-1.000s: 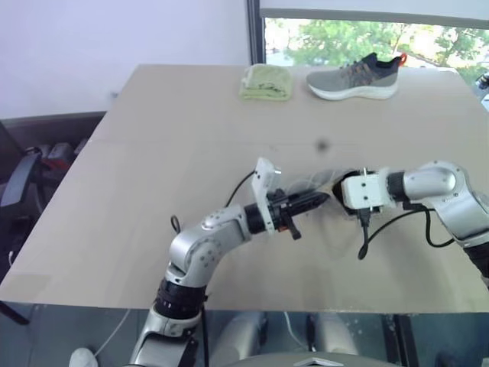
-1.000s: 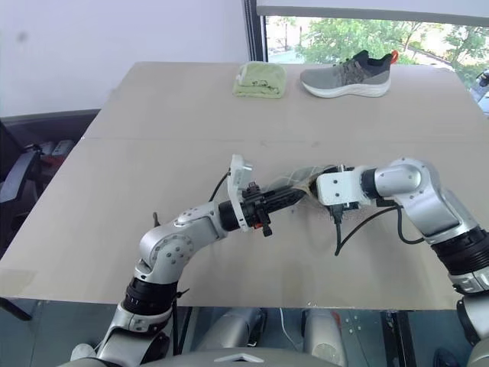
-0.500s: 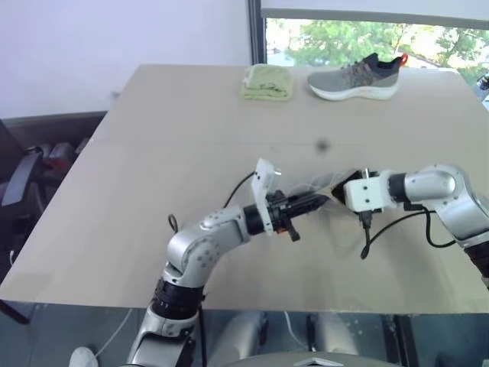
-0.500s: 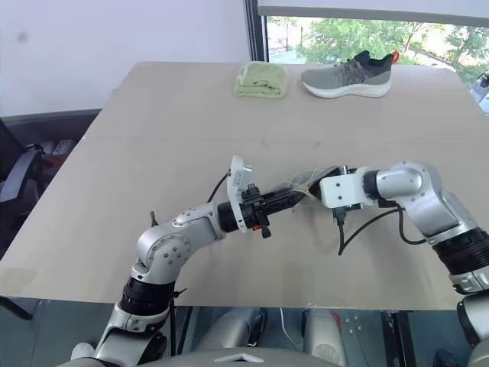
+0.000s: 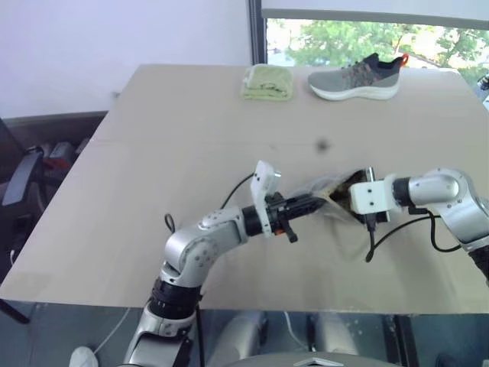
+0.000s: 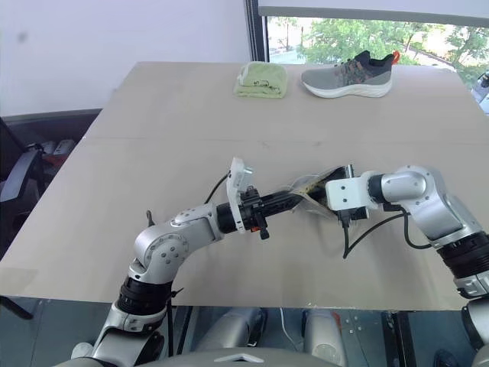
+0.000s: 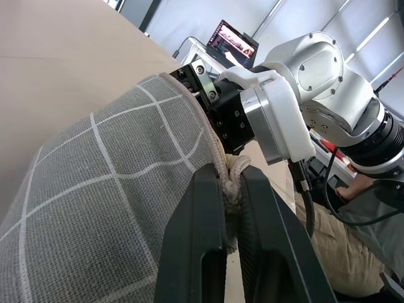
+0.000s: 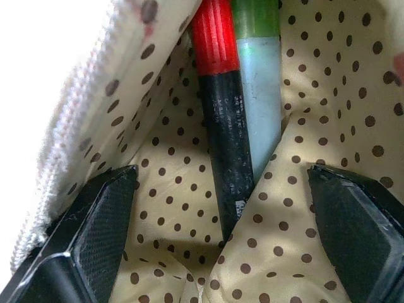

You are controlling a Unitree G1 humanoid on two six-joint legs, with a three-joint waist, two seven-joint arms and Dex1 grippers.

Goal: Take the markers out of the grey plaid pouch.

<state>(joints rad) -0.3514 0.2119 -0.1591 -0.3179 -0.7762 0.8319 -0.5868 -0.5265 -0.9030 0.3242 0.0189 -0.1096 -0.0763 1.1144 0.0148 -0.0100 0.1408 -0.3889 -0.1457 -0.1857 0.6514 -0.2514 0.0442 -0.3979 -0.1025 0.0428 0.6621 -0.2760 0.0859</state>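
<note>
The grey plaid pouch (image 5: 325,189) hangs just above the table between my two hands. My left gripper (image 7: 232,173) is shut on the pouch's corded edge, pinching it from the left side. My right gripper (image 8: 221,180) stands open inside the pouch's mouth, against the dotted cream lining. Two markers lie side by side in the pouch between its fingers: a red one with a black barrel (image 8: 222,126) and a light green one (image 8: 260,95). Neither finger touches them. From the head views the markers are hidden in the pouch.
A grey shoe (image 5: 355,76) and a folded yellow-green cloth (image 5: 266,82) lie at the far edge of the tan table (image 5: 153,168). A dark chair (image 5: 23,180) stands to the left of the table. A seated person's legs (image 7: 328,240) show beyond my right arm.
My right gripper's fingers have spread from partly closed to wide open inside the pouch, whose mouth now gapes wider. My left gripper has kept its hold and place.
</note>
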